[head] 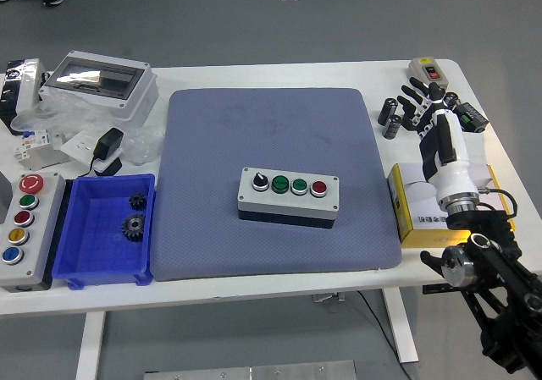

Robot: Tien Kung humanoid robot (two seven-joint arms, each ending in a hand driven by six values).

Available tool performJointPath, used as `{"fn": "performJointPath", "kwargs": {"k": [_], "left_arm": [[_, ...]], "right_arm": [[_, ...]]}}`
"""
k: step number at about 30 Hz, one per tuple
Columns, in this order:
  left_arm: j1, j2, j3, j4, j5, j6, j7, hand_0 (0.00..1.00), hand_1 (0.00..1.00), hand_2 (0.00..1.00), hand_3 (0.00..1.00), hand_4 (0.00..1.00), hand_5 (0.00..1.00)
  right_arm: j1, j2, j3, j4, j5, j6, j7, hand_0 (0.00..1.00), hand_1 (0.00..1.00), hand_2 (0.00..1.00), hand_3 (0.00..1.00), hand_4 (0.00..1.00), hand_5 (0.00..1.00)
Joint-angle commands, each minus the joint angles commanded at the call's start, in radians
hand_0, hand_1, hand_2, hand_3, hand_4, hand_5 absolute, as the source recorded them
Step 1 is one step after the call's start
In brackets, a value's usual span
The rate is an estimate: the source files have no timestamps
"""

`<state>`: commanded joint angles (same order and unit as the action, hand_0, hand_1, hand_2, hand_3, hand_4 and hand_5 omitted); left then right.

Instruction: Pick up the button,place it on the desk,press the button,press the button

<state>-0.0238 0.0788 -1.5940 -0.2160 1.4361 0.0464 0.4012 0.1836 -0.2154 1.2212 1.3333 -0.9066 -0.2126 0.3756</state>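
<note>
- Button box [289, 196] with 4 controls sits mid-mat [254, 126], well apart from the right hand [430, 113].
- Right hand hovers near the desk's [254, 287] right edge, fingers spread, empty.

Right robot hand [426, 109] open, outstretched

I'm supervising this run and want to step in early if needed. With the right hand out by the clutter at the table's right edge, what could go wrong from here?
The right robot hand hovers with fingers spread among small black cylinders and a grey switch box; a sweep could knock them off the table. Its forearm passes over the yellow box and might snag it. The button box on the blue mat sits far to its left, so a hurried reach could push it instead of pressing.
</note>
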Motion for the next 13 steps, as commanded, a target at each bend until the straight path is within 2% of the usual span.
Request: {"fn": "performJointPath", "kwargs": {"k": [13], "left_arm": [[0.000, 0.000, 0.004, 0.001, -0.005, 0.001, 0.000, 0.690, 0.638, 0.609, 0.653, 0.683, 0.400]], "right_arm": [[-0.006, -0.003, 0.028, 0.004, 0.007, 0.001, -0.001, 0.837, 0.793, 0.794, 0.801, 0.829, 0.919]]}}
